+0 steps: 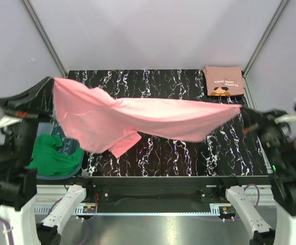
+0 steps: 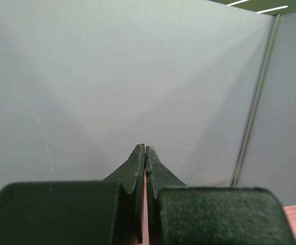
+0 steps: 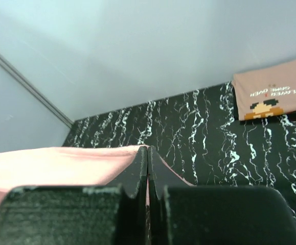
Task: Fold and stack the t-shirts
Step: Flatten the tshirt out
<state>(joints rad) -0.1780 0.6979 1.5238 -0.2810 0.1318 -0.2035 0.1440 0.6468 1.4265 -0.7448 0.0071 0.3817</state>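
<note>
A bright pink t-shirt [image 1: 137,120] hangs stretched in the air above the black marbled table [image 1: 188,81], held at both ends. My left gripper [image 1: 53,84] is shut on its left end; pink cloth [image 2: 144,204] shows between the closed left fingers. My right gripper [image 1: 241,111] is shut on its right end, and the pink t-shirt [image 3: 55,166] spreads left from the closed right gripper [image 3: 147,149]. A sleeve droops toward the table's front. A folded salmon t-shirt [image 1: 223,80] with white lettering lies flat at the back right corner, also visible as the salmon t-shirt [image 3: 273,89] in the right wrist view.
A blue bin [image 1: 61,173] holding a green cloth [image 1: 53,155] stands at the table's left edge under the left arm. Grey walls and metal frame posts [image 1: 45,38] enclose the back.
</note>
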